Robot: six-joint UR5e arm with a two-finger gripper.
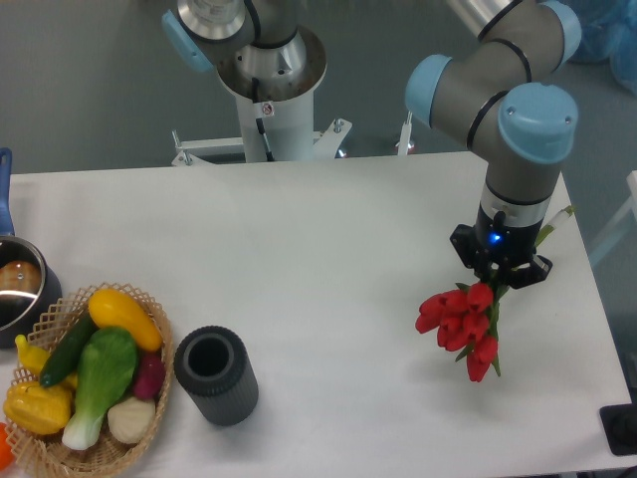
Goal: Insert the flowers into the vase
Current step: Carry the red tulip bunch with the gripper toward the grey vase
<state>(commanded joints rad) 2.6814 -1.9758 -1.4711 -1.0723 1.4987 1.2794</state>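
1 vertical hand (501,276) gripping flowers (462,317) above table (328,259)

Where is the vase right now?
The vase stands upright at the table's front left in the camera view, right beside the wicker basket, far from the flowers in the gripper.

The black two-finger gripper (500,271) hides the red tulips' (463,317) green stems; the metal pot (20,284) (blue handle too) is cut off at the left edge.
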